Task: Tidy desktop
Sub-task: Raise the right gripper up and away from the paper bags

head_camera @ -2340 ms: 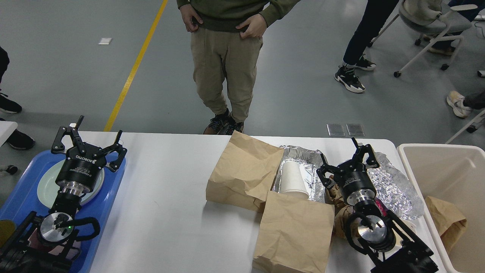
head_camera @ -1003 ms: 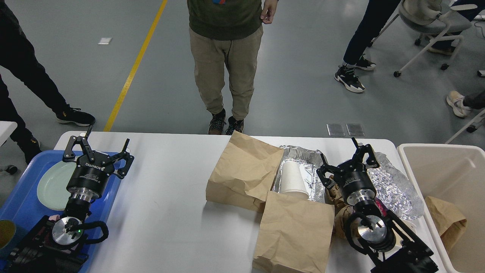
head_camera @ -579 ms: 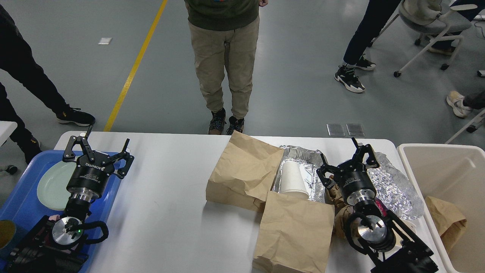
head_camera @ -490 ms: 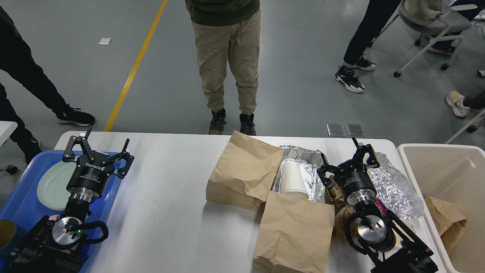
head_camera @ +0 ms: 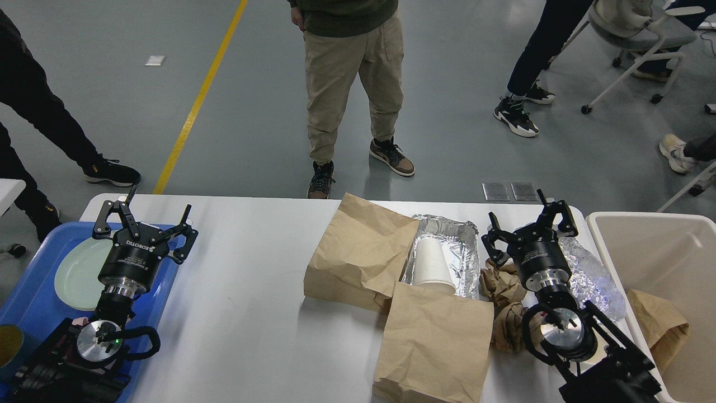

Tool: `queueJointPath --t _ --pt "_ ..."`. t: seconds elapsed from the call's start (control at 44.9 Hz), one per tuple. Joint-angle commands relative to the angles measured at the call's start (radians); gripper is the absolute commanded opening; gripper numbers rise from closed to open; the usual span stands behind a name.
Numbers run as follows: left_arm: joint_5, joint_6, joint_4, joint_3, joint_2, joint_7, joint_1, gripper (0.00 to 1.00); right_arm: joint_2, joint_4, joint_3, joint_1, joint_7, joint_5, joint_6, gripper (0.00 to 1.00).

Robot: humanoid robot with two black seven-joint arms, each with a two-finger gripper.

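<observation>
The desktop is a white surface with rounded corners filling the lower part of the view, its far edge toward a grey floor crossed by a yellow line. People stand beyond it, one in khaki trousers nearest; a wheeled chair sits at far right. Two brown paper bags lie at centre beside a foil tray holding a white paper cup, with crumpled paper and crumpled foil to the right. A blue tray with a pale plate sits at left, a beige bin at right. The left gripper and right gripper both have jaws spread wide, holding nothing
</observation>
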Motion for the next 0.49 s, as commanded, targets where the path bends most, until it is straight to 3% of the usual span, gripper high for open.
queueJointPath --t 0.0,0.468 --pt "0.0 0.0 0.0 0.0 0.001 0.0 0.0 0.96 -0.004 -0.001 0.001 0.016 0.0 0.045 0.0 1.0" --pt "0.0 -0.002 0.0 0.0 0.001 0.001 0.0 0.96 -0.064 -0.004 -0.004 0.027 0.009 0.079 -0.009 1.0"
